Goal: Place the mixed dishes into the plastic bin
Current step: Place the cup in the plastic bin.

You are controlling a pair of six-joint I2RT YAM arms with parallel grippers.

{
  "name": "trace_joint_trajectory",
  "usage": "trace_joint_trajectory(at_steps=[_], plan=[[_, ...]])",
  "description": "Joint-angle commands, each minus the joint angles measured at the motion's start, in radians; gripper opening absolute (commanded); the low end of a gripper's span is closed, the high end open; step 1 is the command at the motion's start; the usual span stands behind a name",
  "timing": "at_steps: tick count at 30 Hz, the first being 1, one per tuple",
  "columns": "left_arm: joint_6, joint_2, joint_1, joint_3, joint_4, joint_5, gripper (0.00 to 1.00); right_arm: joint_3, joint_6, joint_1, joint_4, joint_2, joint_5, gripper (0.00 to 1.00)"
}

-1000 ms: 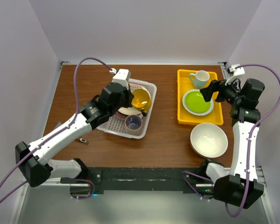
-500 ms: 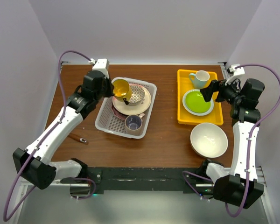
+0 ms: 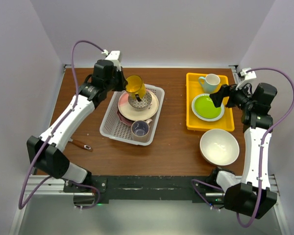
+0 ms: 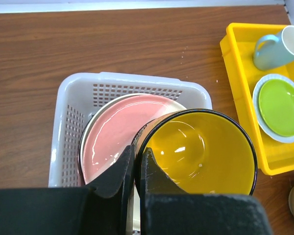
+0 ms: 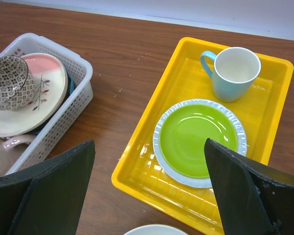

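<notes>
My left gripper (image 4: 137, 152) is shut on the rim of the yellow mug (image 4: 201, 152), one finger inside and one outside. It holds the mug tilted over the far end of the white plastic bin (image 3: 118, 128). In the bin lie stacked plates, a pink one (image 4: 112, 139) on top in the left wrist view. On the stack sits a small patterned bowl (image 3: 140, 100), with a beige mug (image 3: 139, 129) at the near end. The large cream bowl (image 3: 219, 146) sits on the table at the right. My right gripper (image 5: 149, 142) hangs open over the yellow tray (image 3: 192, 122), holding nothing.
The yellow tray holds a green plate (image 3: 207, 106) and a light blue mug (image 3: 210, 82). A small brown-handled utensil (image 3: 81, 144) lies on the table left of the bin. White walls close in the table's back and sides.
The left arm has carried the yellow mug from over the bin's middle toward its far end. The right arm has not moved.
</notes>
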Motion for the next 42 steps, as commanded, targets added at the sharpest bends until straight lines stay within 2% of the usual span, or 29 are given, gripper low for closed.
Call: trace_joint_trajectory(at_steps=[1,28,31,34,39,42], plan=[[0.007,0.026,0.001,0.094,0.062,0.060,0.00,-0.001,-0.014,-0.007,0.012,-0.003,-0.025,0.97],[0.039,0.153,-0.001,0.124,-0.004,0.069,0.00,-0.001,-0.012,-0.007,0.015,-0.008,-0.030,0.97],[0.040,0.161,-0.001,0.130,-0.011,0.069,0.05,-0.001,-0.012,-0.005,0.013,-0.008,-0.033,0.97],[0.039,0.158,-0.001,0.132,-0.016,0.065,0.18,-0.001,-0.012,-0.007,0.015,-0.009,-0.033,0.97],[0.040,0.152,-0.001,0.137,-0.017,0.060,0.28,-0.001,-0.012,-0.005,0.013,-0.009,-0.033,0.97],[0.037,0.143,-0.001,0.138,-0.017,0.059,0.39,-0.001,-0.014,-0.005,0.013,-0.009,-0.033,0.97]])
